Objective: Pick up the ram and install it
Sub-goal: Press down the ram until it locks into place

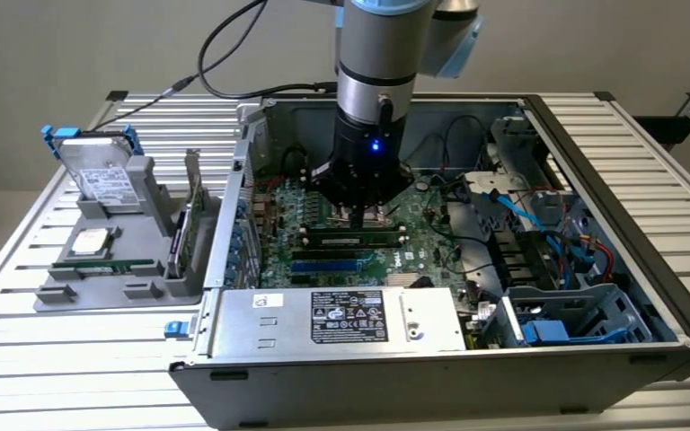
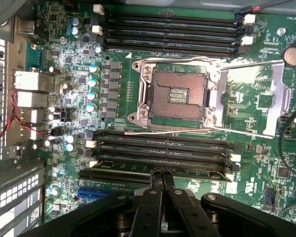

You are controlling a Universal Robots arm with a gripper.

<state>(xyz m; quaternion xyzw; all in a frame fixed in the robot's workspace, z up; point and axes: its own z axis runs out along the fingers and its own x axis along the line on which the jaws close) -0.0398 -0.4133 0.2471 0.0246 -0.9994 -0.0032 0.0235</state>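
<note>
The open computer case [image 1: 632, 296] is sitting on the slatted table [image 1: 10, 296]. Inside, the gripper [image 2: 160, 174] is pressing its fully closed jaws, holding nothing, onto the ram [image 2: 158, 166], which is lying in a motherboard [image 2: 266, 163] slot.

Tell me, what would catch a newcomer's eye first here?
The robot arm plunges into an open computer case, its shut gripper pressing on the green ram lying in a motherboard slot. Beside those slots gleams an empty, opened processor socket. At the exterior view's left, a grey holder props up a hard drive.
</note>
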